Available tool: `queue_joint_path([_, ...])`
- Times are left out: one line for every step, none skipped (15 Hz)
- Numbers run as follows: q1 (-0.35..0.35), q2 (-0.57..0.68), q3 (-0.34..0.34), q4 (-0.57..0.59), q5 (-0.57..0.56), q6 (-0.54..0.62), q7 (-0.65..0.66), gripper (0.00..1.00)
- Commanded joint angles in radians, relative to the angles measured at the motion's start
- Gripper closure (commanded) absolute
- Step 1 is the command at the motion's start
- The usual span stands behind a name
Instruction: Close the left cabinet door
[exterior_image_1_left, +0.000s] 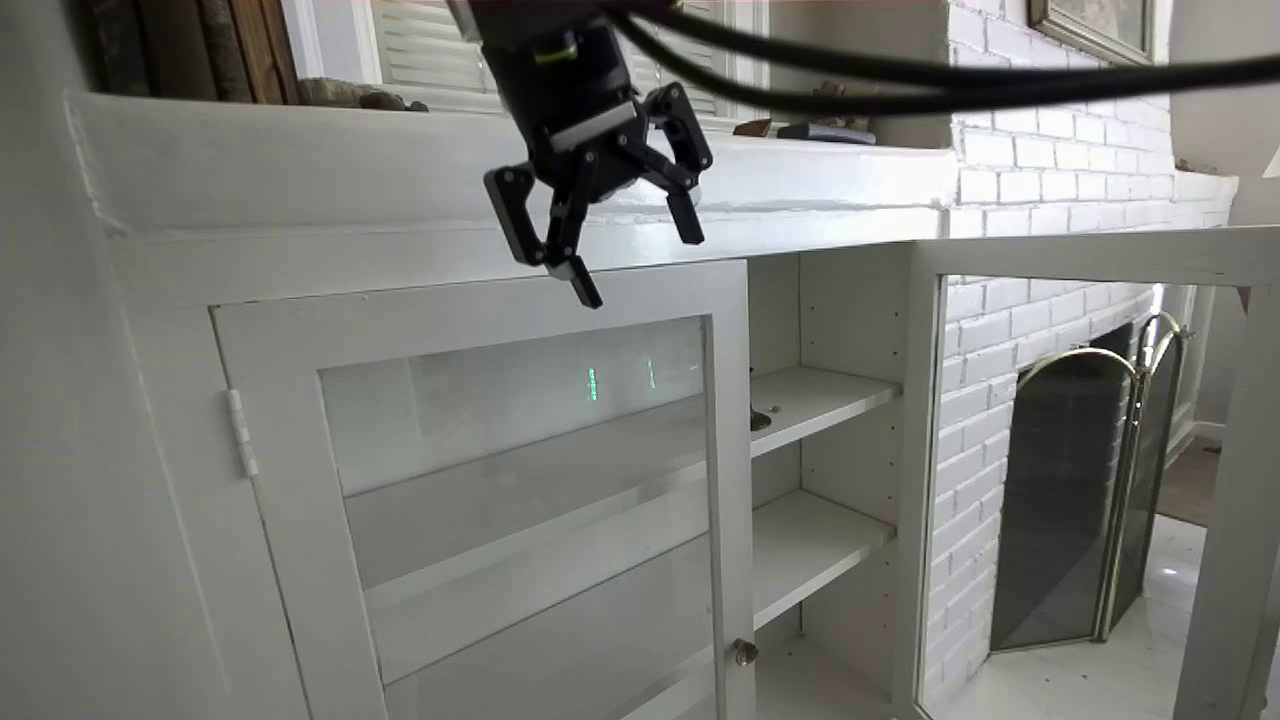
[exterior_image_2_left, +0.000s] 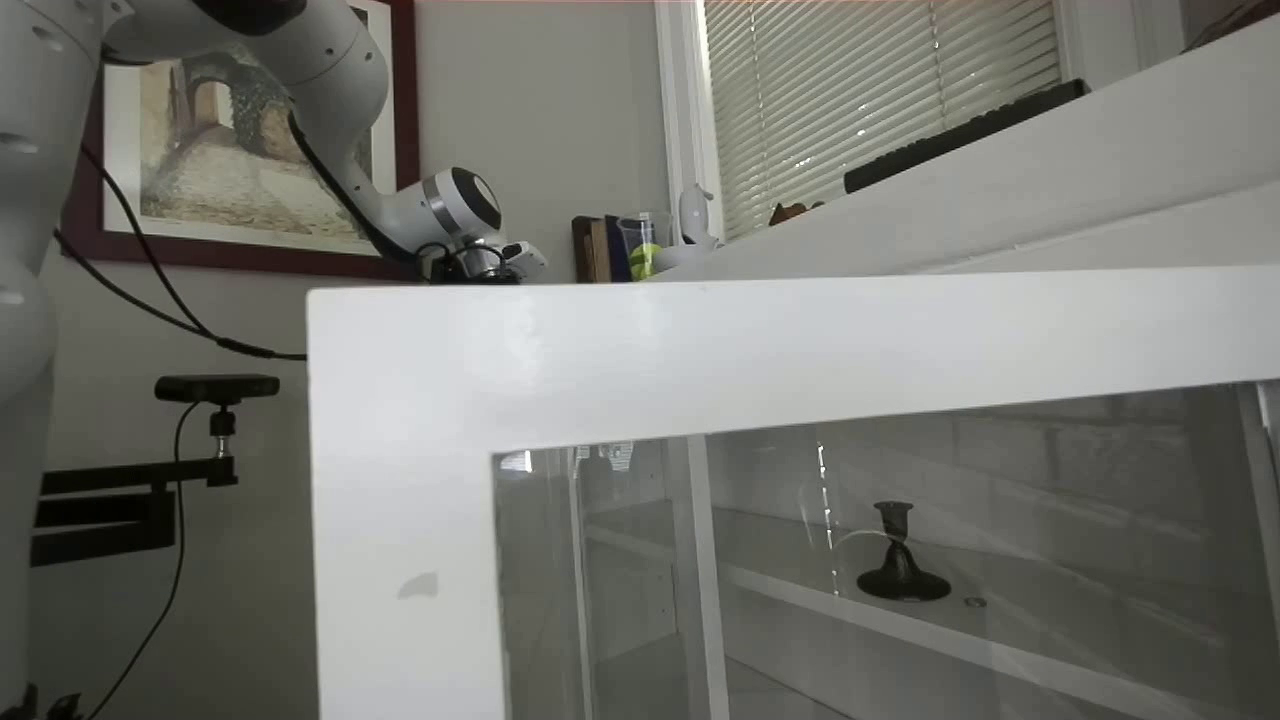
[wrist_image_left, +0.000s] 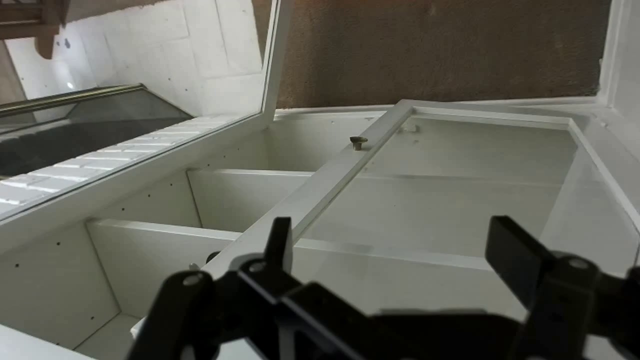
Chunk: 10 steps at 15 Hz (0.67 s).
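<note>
The left cabinet door (exterior_image_1_left: 530, 480) is white-framed with a clear glass panel and a small dark knob (exterior_image_1_left: 745, 652). It is flush or nearly flush with the cabinet front; a small gap cannot be ruled out. The door (wrist_image_left: 440, 210) and knob (wrist_image_left: 358, 143) also show in the wrist view. My gripper (exterior_image_1_left: 640, 258) is open and empty, pointing down by the door's top rail. In that exterior view one fingertip overlaps the rail; the distance is unclear. In the wrist view my open fingers (wrist_image_left: 390, 222) span the door's glass, with the knob beyond them.
The right glass door (exterior_image_1_left: 1080, 255) is swung wide open and fills the front of an exterior view (exterior_image_2_left: 700, 370). Shelves (exterior_image_1_left: 820, 390) show between the doors, with a dark candle holder (exterior_image_2_left: 903, 575). A ledge (exterior_image_1_left: 300, 170) juts above. A fireplace screen (exterior_image_1_left: 1065, 500) stands right; cables (exterior_image_1_left: 900, 75) trail overhead.
</note>
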Motion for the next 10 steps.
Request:
queue_joint_path([-0.019, -0.139, 0.010, -0.091, 0.072, 0.002, 0.020, 0.00])
queue_joint_path([-0.022, -0.163, 0.011, -0.100, 0.076, -0.007, 0.030, 0.00])
queue_joint_path([-0.029, -0.191, 0.012, -0.114, 0.102, -0.016, 0.033, 0.00])
queue_joint_path([-0.025, -0.108, 0.022, -0.043, 0.049, -0.016, 0.015, 0.00])
queue_joint_path([-0.031, -0.133, 0.024, -0.056, 0.061, -0.021, 0.015, 0.00])
queue_joint_path([-0.035, -0.151, 0.026, -0.066, 0.068, -0.024, 0.015, 0.00])
queue_joint_path([-0.037, -0.162, 0.027, -0.075, 0.071, -0.024, 0.015, 0.00])
queue_joint_path([-0.038, -0.167, 0.028, -0.081, 0.072, -0.024, 0.016, 0.00])
queue_joint_path([-0.039, -0.167, 0.028, -0.084, 0.073, -0.024, 0.016, 0.00])
queue_joint_path([-0.039, -0.167, 0.027, -0.085, 0.073, -0.024, 0.016, 0.00])
